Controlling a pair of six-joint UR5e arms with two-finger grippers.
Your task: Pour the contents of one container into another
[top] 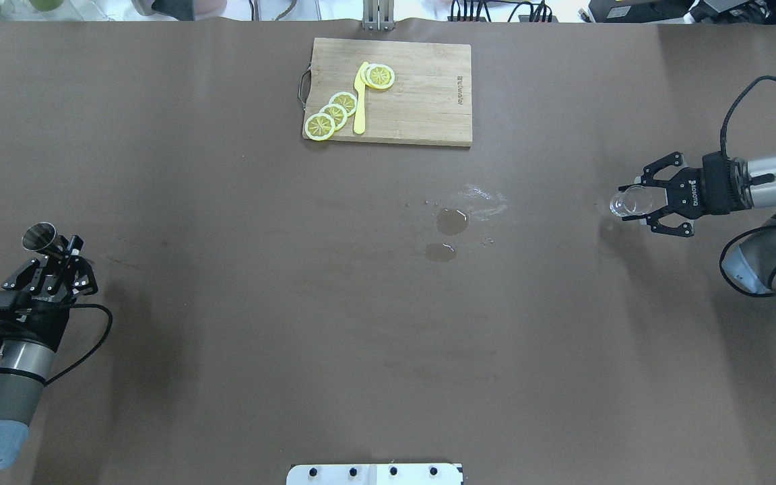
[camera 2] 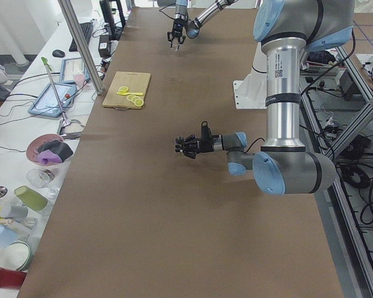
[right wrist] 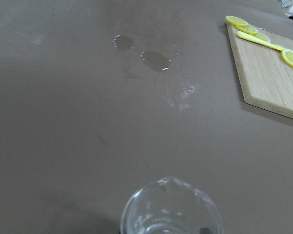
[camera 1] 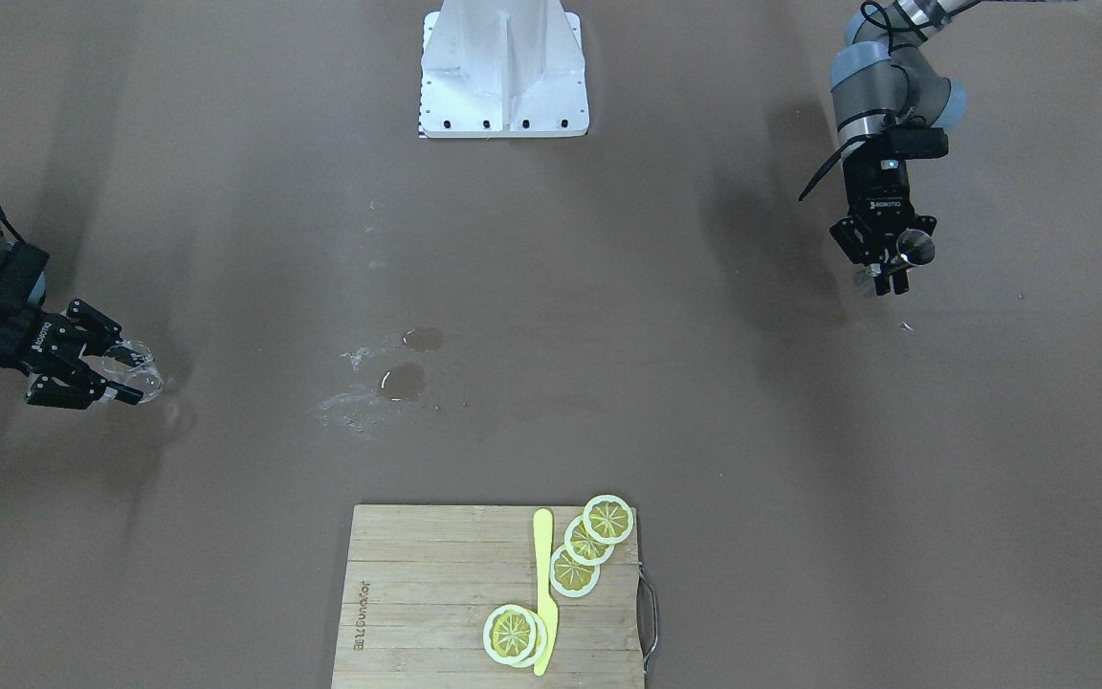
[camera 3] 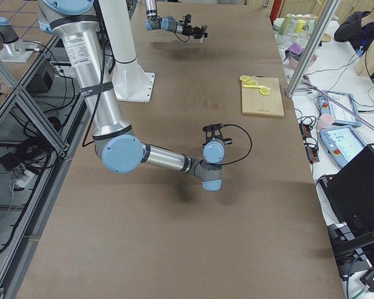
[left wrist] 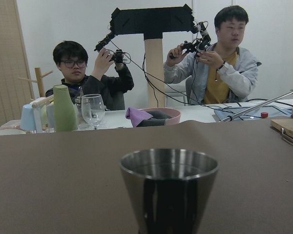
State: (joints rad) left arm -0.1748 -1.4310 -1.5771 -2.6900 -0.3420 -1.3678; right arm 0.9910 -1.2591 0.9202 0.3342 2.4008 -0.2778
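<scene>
- Front-facing view: at the view's right, the left gripper (camera 1: 895,271) pointed nearly level, fingers closed onto a steel cup (camera 1: 916,251), clear of the brown table (camera 1: 704,431).
- Over on the other side, the right gripper (camera 1: 121,368) had a clear glass beaker (camera 1: 142,376) pinched between its fingers, above its own shadow.
- Between them lay two small puddles (camera 1: 404,380). At the near edge sat a wooden cutting board (camera 1: 436,593) with lemon slices (camera 1: 575,570) and a yellow knife (camera 1: 543,584) on it.
- Overhead view: steel cup far left, glass beaker far right, well apart. The puddles were near the middle and the board was at the far edge.
- Side views: both grippers were off the table, but too small there to judge their grip.
- Left wrist view: the steel cup stood upright and filled the lower middle, rim level, inside partly visible. Two operators (left wrist: 224,63) sat beyond the table's end.
- Right wrist view: the beaker's rim and pouring lip showed at the bottom edge, with the puddles ahead and the board to the upper right. I could not tell whether the beaker held any liquid.
</scene>
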